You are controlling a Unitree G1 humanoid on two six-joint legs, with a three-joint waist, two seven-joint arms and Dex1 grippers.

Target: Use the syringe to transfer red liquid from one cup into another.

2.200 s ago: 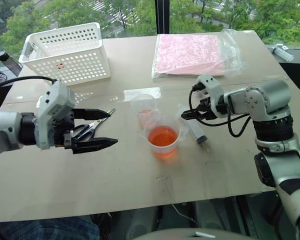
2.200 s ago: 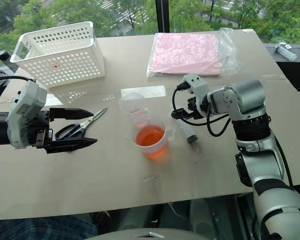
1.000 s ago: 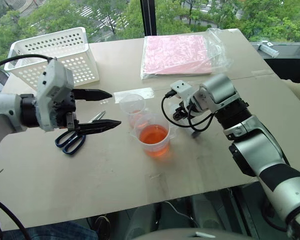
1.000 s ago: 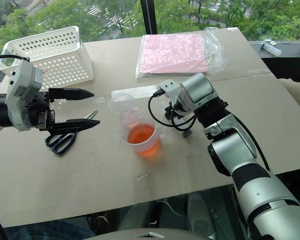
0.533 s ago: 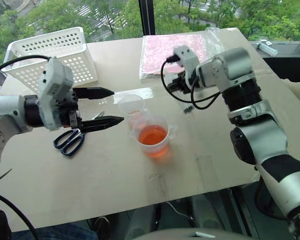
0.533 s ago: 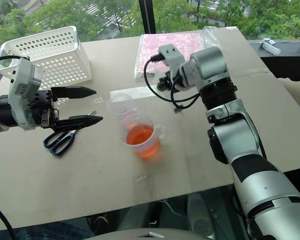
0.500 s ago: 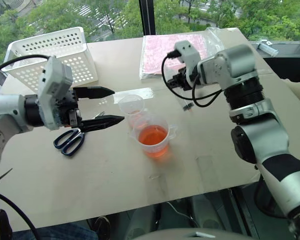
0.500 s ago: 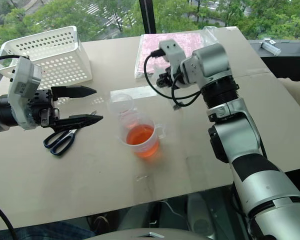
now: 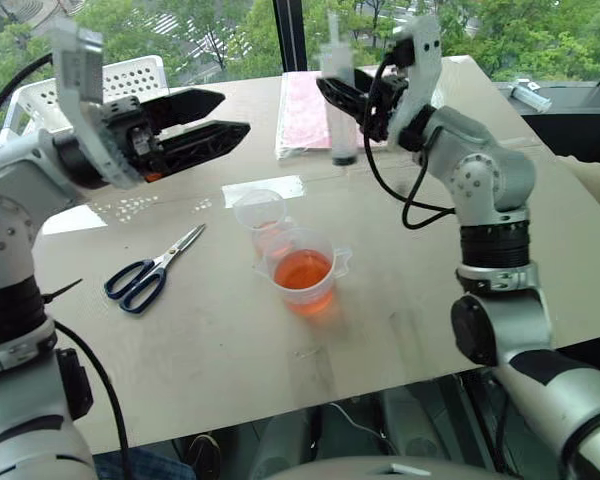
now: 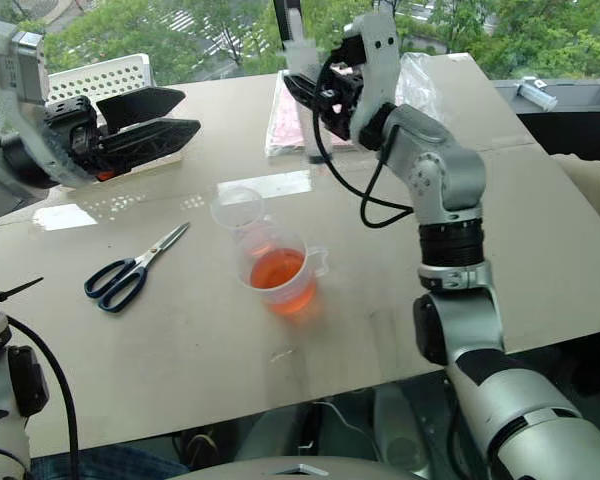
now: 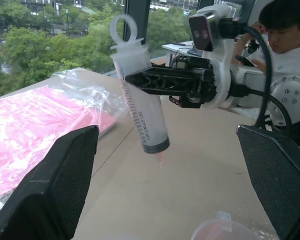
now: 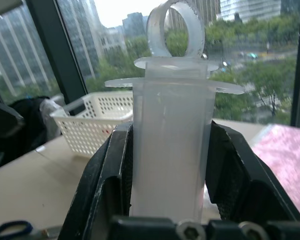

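Left eye view, near to far: spouted cup (image 9: 306,279) half full of red liquid (image 9: 304,270), narrow cup (image 9: 259,212) touching behind with a little red, syringe (image 9: 337,95) upright above the table (image 9: 210,340), clamped in right gripper (image 9: 342,95); left gripper (image 9: 212,115) gaping, empty.

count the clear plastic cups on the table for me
2. The wider spouted cup holding red liquid stands near the table's middle; the narrower plain cup stands right behind it, toward the white basket. None looks hidden.
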